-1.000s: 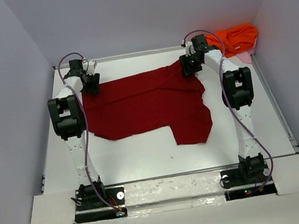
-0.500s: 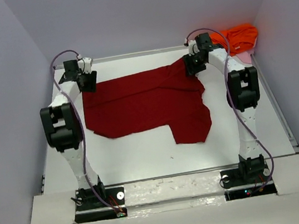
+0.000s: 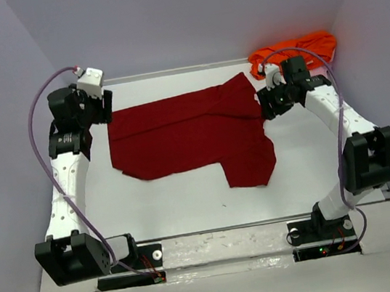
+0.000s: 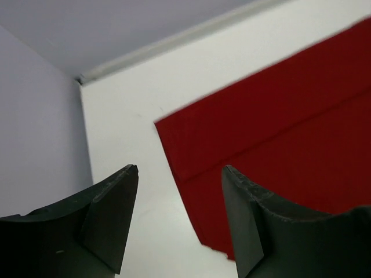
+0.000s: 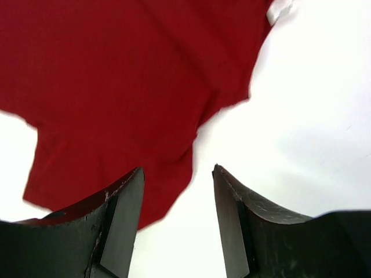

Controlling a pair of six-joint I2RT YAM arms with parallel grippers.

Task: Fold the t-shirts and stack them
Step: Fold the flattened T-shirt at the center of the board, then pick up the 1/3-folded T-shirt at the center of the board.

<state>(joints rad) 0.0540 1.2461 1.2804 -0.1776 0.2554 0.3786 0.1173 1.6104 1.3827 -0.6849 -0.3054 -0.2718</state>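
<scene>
The dark crimson t-shirt (image 3: 186, 136) lies spread flat on the white table, partly folded, with one part hanging toward the front right. It also shows in the left wrist view (image 4: 278, 139) and in the right wrist view (image 5: 116, 87). The orange t-shirt (image 3: 298, 50) lies crumpled at the back right corner. My left gripper (image 3: 104, 110) is open and empty just left of the red shirt's back left corner (image 4: 156, 123). My right gripper (image 3: 268, 105) is open and empty beside the red shirt's right edge (image 5: 194, 145).
Grey walls close in the table (image 3: 181, 199) at the left, back and right. A low rail runs along the back edge (image 3: 169, 71). The arm bases (image 3: 128, 262) stand at the front edge.
Both grippers have let go of the red shirt's back corners and pulled outward, the left arm to the left, the right arm to the right and nearer. The shirt now lies flat.
</scene>
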